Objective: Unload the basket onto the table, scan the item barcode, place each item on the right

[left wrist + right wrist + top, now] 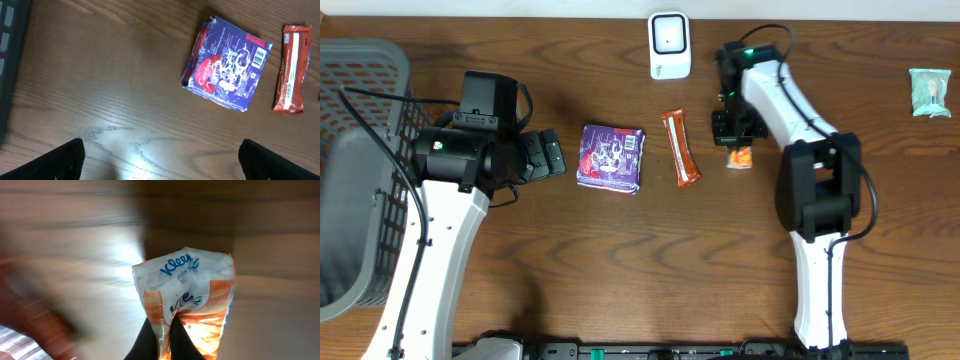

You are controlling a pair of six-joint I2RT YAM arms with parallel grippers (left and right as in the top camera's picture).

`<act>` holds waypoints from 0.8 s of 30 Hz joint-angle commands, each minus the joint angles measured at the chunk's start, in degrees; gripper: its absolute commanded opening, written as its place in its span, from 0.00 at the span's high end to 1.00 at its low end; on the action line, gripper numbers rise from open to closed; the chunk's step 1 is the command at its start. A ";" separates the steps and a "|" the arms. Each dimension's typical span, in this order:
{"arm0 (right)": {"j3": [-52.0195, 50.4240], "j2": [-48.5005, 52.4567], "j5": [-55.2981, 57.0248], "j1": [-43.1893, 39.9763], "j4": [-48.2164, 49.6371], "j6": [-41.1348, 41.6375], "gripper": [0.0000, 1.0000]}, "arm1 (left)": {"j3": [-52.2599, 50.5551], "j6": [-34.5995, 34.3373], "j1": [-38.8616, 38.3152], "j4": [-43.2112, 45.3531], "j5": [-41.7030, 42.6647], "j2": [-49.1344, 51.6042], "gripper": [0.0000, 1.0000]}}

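White scanner [669, 45] on brown wood-grain table [650, 270]

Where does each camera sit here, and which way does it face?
Overhead: above the table, looking straight down; left arm and right arm show, beside basket and scanner.
Left wrist: on the left arm, facing down at purple packet and snack bar; open left gripper tips at bottom corners.
Right wrist: on the right arm, looking along the shut right gripper pinching the tissue pack; surroundings blurred.
Shared: overhead and left wrist both see purple packet and snack bar.
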 commanded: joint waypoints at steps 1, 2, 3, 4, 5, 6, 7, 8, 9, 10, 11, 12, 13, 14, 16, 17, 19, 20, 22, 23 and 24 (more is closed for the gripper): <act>1.44 -0.37 -30.71 -3.65 -1.03 -9.18 0.99 | 0.33 0.13 0.20 -0.20 -0.52 0.09 0.02; 1.44 -0.37 -34.60 -4.55 -1.60 -10.38 0.99 | 0.33 0.13 0.20 -0.17 -0.52 0.09 0.02; 1.44 -0.37 -38.45 -5.70 -2.40 -12.00 0.99 | 0.33 0.13 0.20 -0.20 -0.52 0.09 0.02; 1.42 -0.37 -40.83 -6.73 -3.21 -13.49 0.99 | 0.33 0.13 0.20 -0.20 -0.52 0.09 0.02; 1.42 -0.37 -41.92 -7.48 -3.91 -14.62 0.99 | 0.33 0.13 0.20 -0.20 -0.52 0.09 0.02; 1.42 -0.37 -42.32 -8.13 -4.61 -15.54 0.99 | 0.33 0.13 0.20 -0.17 -0.52 0.09 0.02; 1.36 -0.37 -42.38 -9.05 -5.73 -16.79 0.99 | 0.33 0.11 0.20 -0.20 -0.52 0.09 0.02; 1.16 -0.37 -42.40 -9.44 -6.21 -17.40 0.99 | 0.33 0.11 0.20 -0.17 -0.52 0.09 0.02; 0.68 -0.37 -42.40 -10.01 -6.64 -18.51 0.99 | 0.33 0.13 0.20 -0.20 -0.55 0.09 0.02; -0.31 -0.37 -42.40 -10.58 -6.62 -19.06 0.99 | 0.33 0.13 0.20 -0.20 -0.52 0.09 0.02; -1.31 -0.37 -42.49 -10.99 -6.47 -19.04 0.99 | 0.33 0.13 0.20 -0.20 -0.52 0.09 0.02; -2.56 -0.37 -42.69 -11.50 -6.03 -19.04 0.99 | 0.33 0.13 0.20 -0.20 -0.52 0.09 0.02; -3.98 -0.37 -42.86 -12.07 -5.27 -19.06 0.99 | 0.33 0.13 0.20 -0.20 -0.52 0.09 0.02; -5.68 -0.35 -42.84 -12.70 -4.17 -19.06 0.99 | 0.33 0.11 0.20 -0.20 -0.52 0.09 0.02; -9.27 -0.37 -42.56 -14.32 -1.57 -19.04 0.99 | 0.33 0.13 0.20 -0.20 -0.52 0.09 0.02; -10.58 -0.35 -41.64 -15.06 -0.50 -18.97 0.99 | 0.33 0.13 0.20 -0.20 -0.55 0.09 0.02; -12.28 -0.37 -37.53 -17.07 0.92 -18.53 0.95 | 0.33 0.13 0.20 -0.20 -0.52 0.09 0.02; -12.26 -0.37 -35.50 -17.94 0.90 -17.59 0.92 | 0.33 0.13 0.20 -0.20 -0.52 0.09 0.02; -10.86 -0.61 -32.72 -20.41 -1.22 -16.41 0.77 | 0.33 0.13 0.20 -0.20 -0.52 0.09 0.02; -9.81 -0.74 -32.52 -21.18 -2.64 -16.41 0.71 | 0.33 0.13 0.20 -0.20 -0.52 0.09 0.02; -8.66 -0.83 -32.28 -21.75 -4.02 -16.50 0.67 | 0.33 0.11 0.20 -0.20 -0.52 0.09 0.02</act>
